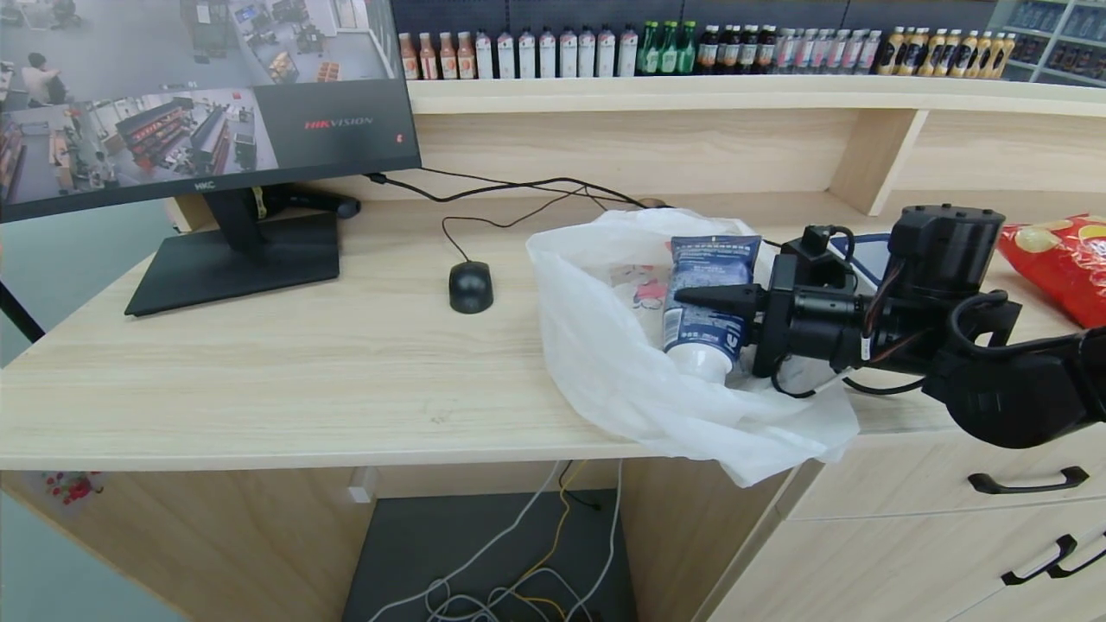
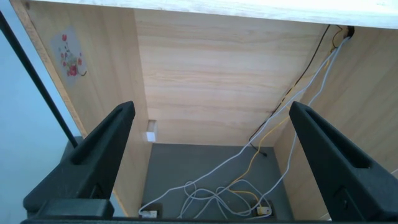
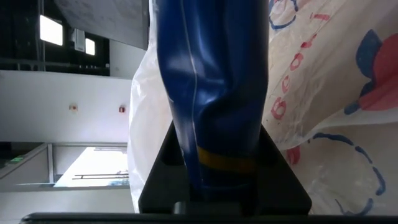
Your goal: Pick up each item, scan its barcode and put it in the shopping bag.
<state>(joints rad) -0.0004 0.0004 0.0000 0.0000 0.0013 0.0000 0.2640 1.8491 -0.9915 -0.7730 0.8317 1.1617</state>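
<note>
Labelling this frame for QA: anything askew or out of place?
Mostly the bag: it lies slumped on the counter with one corner drooping over the front edge, so it could slide. The right gripper grips the tube over it. The left gripper sits open below the counter, facing loose cables.

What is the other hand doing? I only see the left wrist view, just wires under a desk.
Observer: The right hand is shut on a blue tube with a white cap.
Operator: Where is the tube?
Observer: It is held over the white shopping bag, which lies on the counter.
Operator: What else is up there?
Observer: A red snack bag lies on the counter, to the robot's right of the shopping bag.
</note>
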